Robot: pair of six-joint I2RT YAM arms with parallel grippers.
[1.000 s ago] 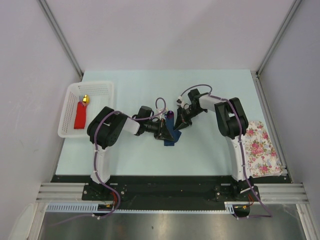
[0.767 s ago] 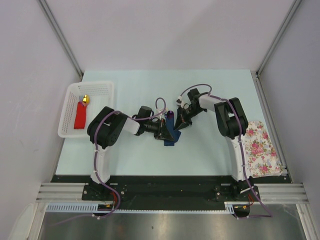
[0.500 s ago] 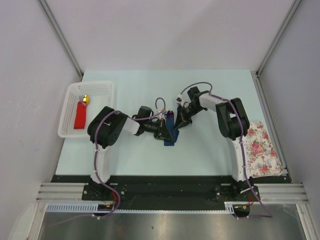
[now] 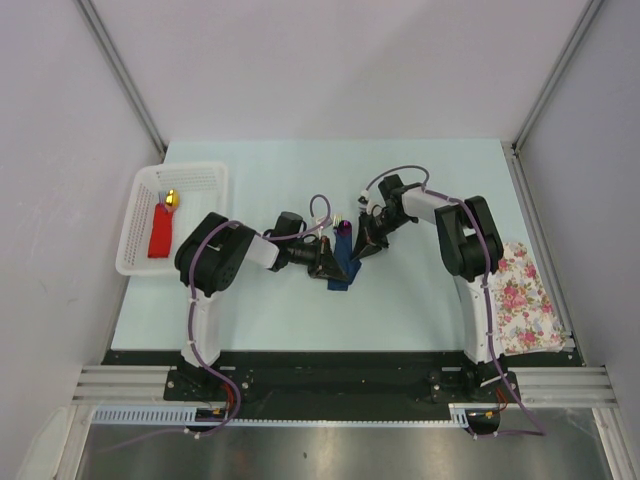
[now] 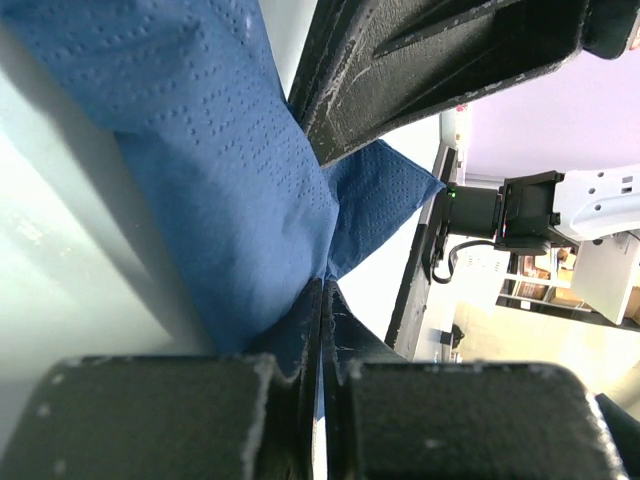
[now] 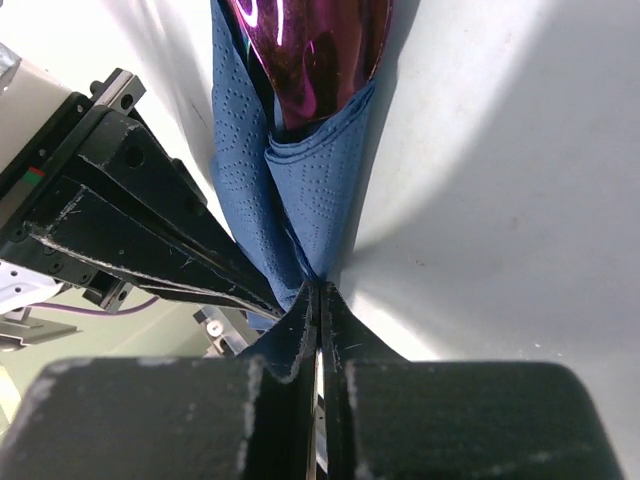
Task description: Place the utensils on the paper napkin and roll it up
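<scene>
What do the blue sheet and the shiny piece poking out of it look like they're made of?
The paper napkin looks like thin tissue paper, matte navy: rows of tiny embossed dots and soft creases show it. The utensil has a glossy, mirror-like purple-magenta finish with sharp highlights. It is probably coated metal, though polished plastic cannot be ruled out.

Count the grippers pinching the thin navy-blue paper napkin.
2. The left gripper pinches the navy-blue paper napkin from the left; the right gripper pinches it from the right, near the shiny purple utensil end wrapped inside.
</scene>
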